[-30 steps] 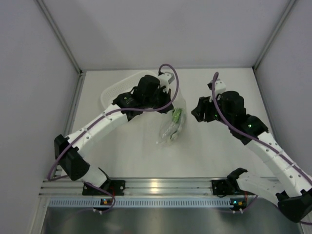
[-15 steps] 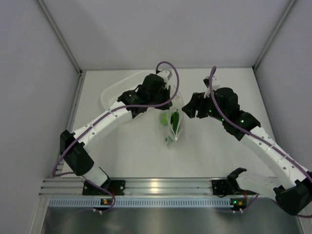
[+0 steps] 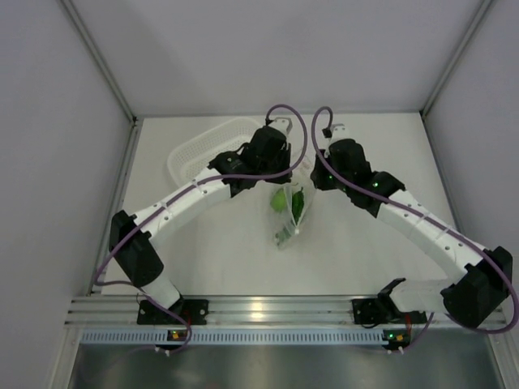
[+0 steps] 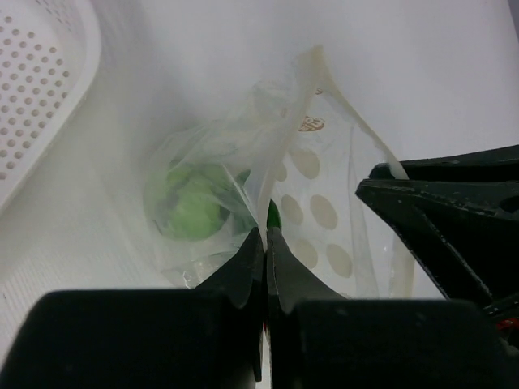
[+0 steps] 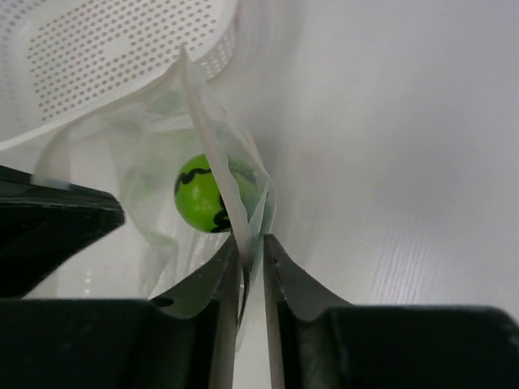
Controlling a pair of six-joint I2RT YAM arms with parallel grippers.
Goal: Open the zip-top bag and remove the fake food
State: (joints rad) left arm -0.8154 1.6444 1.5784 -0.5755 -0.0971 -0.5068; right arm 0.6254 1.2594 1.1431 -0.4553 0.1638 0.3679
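white walled desk (image 3: 219, 255), zip-top bag (image 3: 288, 215) hung mid-desk between both arms. left jaws pinched on one lip, right jaws still closing on the opposite lip. film looks thin, slick, floppy; fake food (image 5: 203, 203) inside probably light, so grip near the zip.

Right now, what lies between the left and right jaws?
The zip-top bag: left jaws pinch a wall of its top, right jaws are still closing on the other, the lime-green ball inside. Both wrist views show it.
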